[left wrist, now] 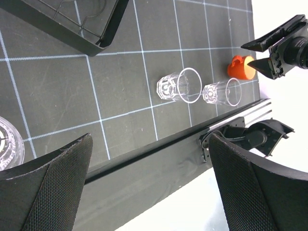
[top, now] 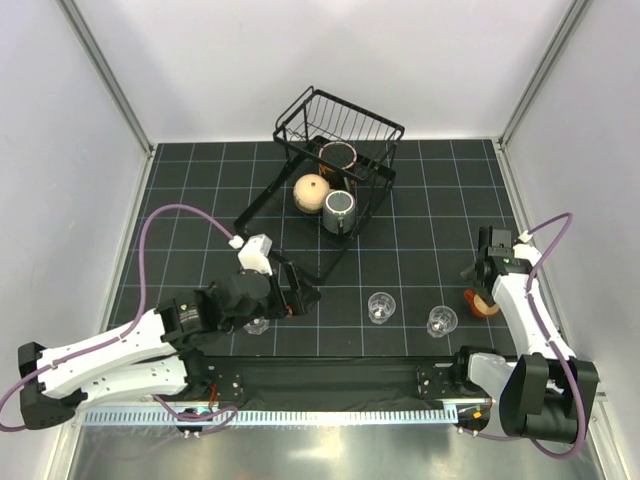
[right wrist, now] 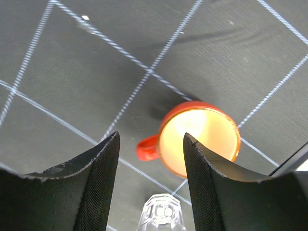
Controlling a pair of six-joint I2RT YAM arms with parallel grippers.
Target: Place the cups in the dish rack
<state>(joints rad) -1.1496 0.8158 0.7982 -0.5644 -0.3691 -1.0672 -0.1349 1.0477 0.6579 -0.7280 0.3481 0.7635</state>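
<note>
The black wire dish rack (top: 345, 125) stands at the back centre. Its lower frame holds a brown-rimmed cup (top: 338, 155), a round beige mug (top: 311, 191) and a grey mug (top: 339, 210). Two clear tumblers (top: 381, 306) (top: 442, 321) stand near the front edge; they also show in the left wrist view (left wrist: 180, 86) (left wrist: 222, 92). A third tumbler (top: 256, 325) sits under my left arm. My left gripper (top: 298, 290) (left wrist: 149, 192) is open and empty. My right gripper (top: 483, 283) (right wrist: 151, 159) is open above the red-orange cup (right wrist: 199, 139) (top: 485, 305), whose handle points between the fingers.
The rack's lower frame corner (left wrist: 98, 41) lies close ahead of my left gripper. A clear tumbler (right wrist: 162, 214) stands just left of the red-orange cup. White walls enclose the black gridded mat (top: 420, 200); a black rail runs along the near edge.
</note>
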